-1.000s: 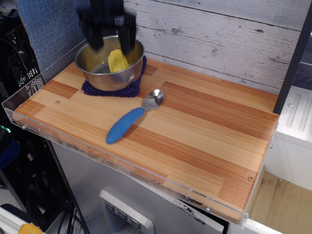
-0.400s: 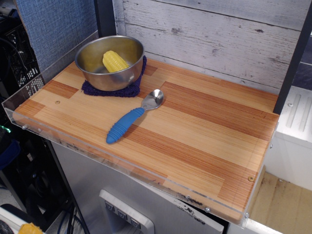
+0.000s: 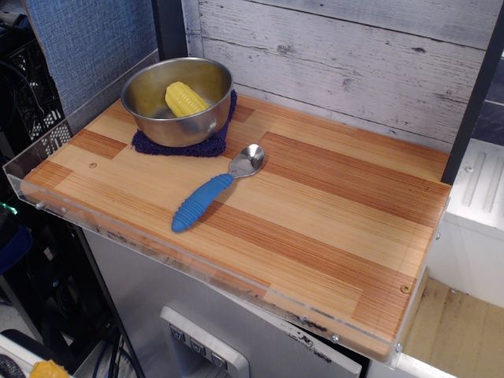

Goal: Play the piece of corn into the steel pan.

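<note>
One raised camera looks down slantwise across the wooden table [image 3: 315, 213] toward the plank wall [image 3: 354, 55].

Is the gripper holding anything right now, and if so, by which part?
Nothing is seen held: the gripper is out of view. The piece of corn lies loose inside the steel pan, with nothing gripping it.

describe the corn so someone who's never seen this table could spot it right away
On the wooden table, look to the far left corner, where a steel pan sits on a dark purple cloth. The piece of corn lies inside that pan. It is the only bright yellow, bumpy thing there.
</note>
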### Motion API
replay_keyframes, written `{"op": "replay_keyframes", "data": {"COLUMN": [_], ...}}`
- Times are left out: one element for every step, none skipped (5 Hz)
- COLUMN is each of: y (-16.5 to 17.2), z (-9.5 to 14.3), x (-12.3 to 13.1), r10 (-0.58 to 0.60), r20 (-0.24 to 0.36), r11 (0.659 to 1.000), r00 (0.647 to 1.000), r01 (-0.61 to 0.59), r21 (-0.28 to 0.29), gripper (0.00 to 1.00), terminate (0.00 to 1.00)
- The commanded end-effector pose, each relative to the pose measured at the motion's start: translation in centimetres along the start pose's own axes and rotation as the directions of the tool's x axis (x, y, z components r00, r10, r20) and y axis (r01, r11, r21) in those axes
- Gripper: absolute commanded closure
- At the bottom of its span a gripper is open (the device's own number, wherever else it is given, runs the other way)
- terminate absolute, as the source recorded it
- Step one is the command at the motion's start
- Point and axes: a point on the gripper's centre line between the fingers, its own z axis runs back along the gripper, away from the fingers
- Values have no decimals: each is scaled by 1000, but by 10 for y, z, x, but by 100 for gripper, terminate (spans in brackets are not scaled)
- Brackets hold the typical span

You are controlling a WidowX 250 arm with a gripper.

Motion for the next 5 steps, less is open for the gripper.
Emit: {"op": "replay_keyframes", "data": {"y": [-2,-2,-2,-2,-2], "z": [12,12,12,12,12], "x": [-2,-2,-2,-2,-2], "r10": [-43,-43,-43,-43,-43], "r20": [-10,-10,-10,-10,-10], "r11": [998,998,998,998,998], "r00": [999,999,999,999,999], "r01": [44,44,44,44,44], "r21": [42,42,42,42,42], "gripper": [0,0,0,0,0], "terminate": [0,0,0,0,100]}}
